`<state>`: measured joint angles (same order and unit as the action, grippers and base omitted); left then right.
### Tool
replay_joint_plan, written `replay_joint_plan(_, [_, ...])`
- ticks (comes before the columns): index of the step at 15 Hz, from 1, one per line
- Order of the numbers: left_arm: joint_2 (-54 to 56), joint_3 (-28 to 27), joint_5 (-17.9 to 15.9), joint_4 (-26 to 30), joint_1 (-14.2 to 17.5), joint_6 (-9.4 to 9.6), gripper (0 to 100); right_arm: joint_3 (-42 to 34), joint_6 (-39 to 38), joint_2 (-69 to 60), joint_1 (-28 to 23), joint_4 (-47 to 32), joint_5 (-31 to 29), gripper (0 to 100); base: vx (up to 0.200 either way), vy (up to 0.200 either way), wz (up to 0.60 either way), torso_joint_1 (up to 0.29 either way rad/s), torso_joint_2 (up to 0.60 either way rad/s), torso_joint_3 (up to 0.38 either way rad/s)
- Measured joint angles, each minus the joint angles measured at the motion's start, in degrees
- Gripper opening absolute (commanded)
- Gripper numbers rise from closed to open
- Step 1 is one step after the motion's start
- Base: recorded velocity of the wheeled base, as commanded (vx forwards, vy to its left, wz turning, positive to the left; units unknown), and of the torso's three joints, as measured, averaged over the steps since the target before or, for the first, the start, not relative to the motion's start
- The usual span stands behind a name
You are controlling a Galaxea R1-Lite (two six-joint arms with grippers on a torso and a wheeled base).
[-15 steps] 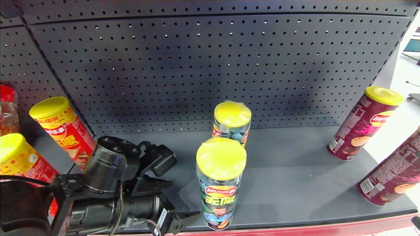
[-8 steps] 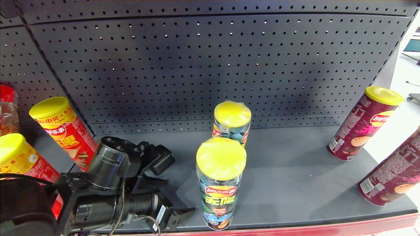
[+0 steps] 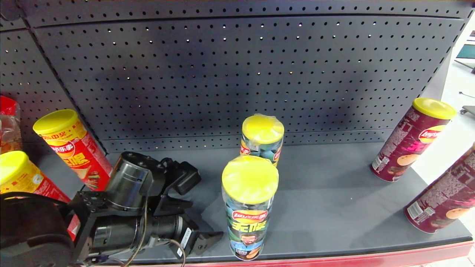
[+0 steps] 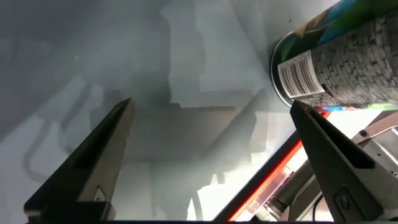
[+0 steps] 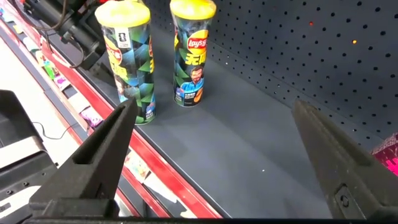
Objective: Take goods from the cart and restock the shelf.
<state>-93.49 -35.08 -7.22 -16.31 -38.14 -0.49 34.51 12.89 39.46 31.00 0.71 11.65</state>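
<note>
Blocking rear can (image 3: 262,135): front can (image 3: 249,196).

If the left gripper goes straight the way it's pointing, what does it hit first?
Likely the shelf surface: the open left gripper points slantwise down at a bare part of it, though depth is unclear.

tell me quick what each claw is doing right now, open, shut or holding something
Left claw: open, holding nothing.
Right claw: open, holding nothing.
</note>
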Motion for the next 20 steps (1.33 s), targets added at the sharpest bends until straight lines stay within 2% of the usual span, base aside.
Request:
replay_joint_plan(5, [-2.07, -2.45, 0.0, -0.11, -0.41, 0.06, 100, 0.21, 0.0, 0.09, 0.02, -0.02, 0.0, 100, 0.0, 0.0, 0.0, 0.0, 0.0, 0.0])
replay_joint_plan(20, [-5.55, -5.44, -0.09, -0.11, -0.91, 0.33, 100, 0.02, -0.16, 0.59, 0.0, -0.02, 0.0, 100, 0.0, 0.0, 0.0, 0.0, 0.0, 0.0])
